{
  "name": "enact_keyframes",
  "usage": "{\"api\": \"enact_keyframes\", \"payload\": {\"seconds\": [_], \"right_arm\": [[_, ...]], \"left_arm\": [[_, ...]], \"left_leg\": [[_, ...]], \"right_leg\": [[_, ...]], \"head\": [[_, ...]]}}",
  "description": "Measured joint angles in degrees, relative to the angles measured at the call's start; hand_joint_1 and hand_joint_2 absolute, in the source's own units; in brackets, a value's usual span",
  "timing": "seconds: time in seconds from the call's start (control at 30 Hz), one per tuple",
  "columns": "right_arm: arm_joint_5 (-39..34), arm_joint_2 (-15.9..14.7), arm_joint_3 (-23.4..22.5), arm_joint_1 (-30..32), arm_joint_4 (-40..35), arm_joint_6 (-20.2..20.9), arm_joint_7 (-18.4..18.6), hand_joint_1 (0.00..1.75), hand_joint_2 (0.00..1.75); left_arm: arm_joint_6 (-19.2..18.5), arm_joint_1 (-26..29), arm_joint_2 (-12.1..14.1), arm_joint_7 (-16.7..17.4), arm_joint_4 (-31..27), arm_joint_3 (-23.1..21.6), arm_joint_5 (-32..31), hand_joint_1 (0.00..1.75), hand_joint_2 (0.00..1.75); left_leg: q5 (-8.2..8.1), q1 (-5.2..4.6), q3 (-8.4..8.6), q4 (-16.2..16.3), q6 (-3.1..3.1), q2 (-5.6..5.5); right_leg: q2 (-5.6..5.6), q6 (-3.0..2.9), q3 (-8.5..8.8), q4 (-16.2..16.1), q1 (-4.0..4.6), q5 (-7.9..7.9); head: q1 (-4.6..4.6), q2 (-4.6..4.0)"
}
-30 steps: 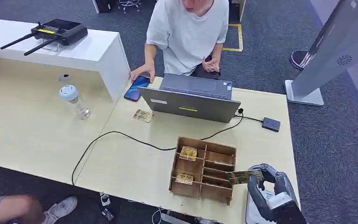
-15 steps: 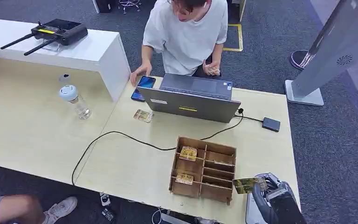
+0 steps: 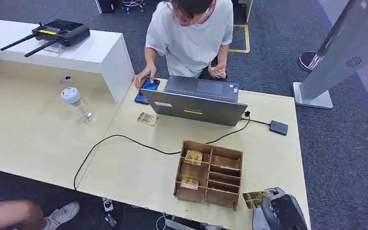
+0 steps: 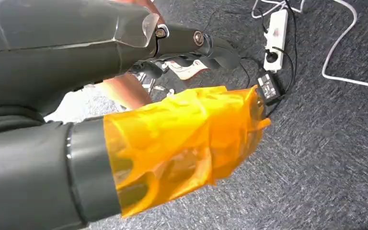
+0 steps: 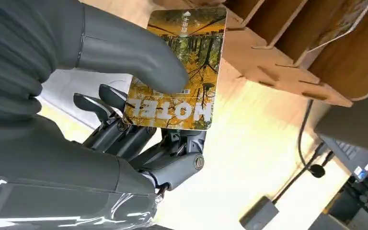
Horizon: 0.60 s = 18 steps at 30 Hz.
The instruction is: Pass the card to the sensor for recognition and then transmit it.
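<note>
My right hand (image 3: 281,211) sits low at the table's near right corner, just right of the wooden organizer (image 3: 206,195). It pinches a yellow forest-print hotel card (image 3: 254,198) between thumb and fingers; the right wrist view shows the card (image 5: 182,72) under the thumb of my right hand (image 5: 100,124). The sensor, a flat pale device, lies at the near right of the table, just under my right hand, and appears as a pale shape in the wrist view. My left hand (image 4: 172,43) hangs over the floor, fingers straight, holding nothing.
The organizer holds two cards (image 3: 193,156). Another card (image 3: 147,118) lies by the grey laptop (image 3: 195,106). A person (image 3: 191,33) sits behind it, touching a phone (image 3: 146,88). A bottle (image 3: 78,104) stands at the left; a router (image 3: 60,32) sits on the white counter.
My right hand has drawn back and down toward the table's near edge, carrying the card with it. The person shifted the phone nearer the laptop.
</note>
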Motion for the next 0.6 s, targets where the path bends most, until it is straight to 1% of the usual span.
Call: {"api": "enact_keyframes", "payload": {"seconds": [0.23, 0.6], "right_arm": [[2.32, -0.17, 0.02, -0.02, 1.60, -0.31, 2.86, 1.75, 1.75], [4.06, -0.17, 0.02, -0.09, 2.67, -1.09, 3.96, 1.75, 1.75]], "left_arm": [[-0.02, 0.00, 0.00, 0.26, 0.00, 0.00, -0.02, 0.00, 0.00], [-0.02, 0.00, 0.00, 0.44, 0.00, 0.00, 0.18, 0.00, 0.00]], "left_leg": [[0.00, 0.00, -0.01, 0.00, 0.00, 0.00], [0.00, 0.00, -0.01, 0.00, 0.00, 0.00]], "right_leg": [[0.00, 0.00, 0.00, 0.00, 0.00, 0.00], [0.00, 0.00, 0.00, 0.00, 0.00, 0.00]], "head": [[0.00, 0.00], [0.00, 0.00]]}}
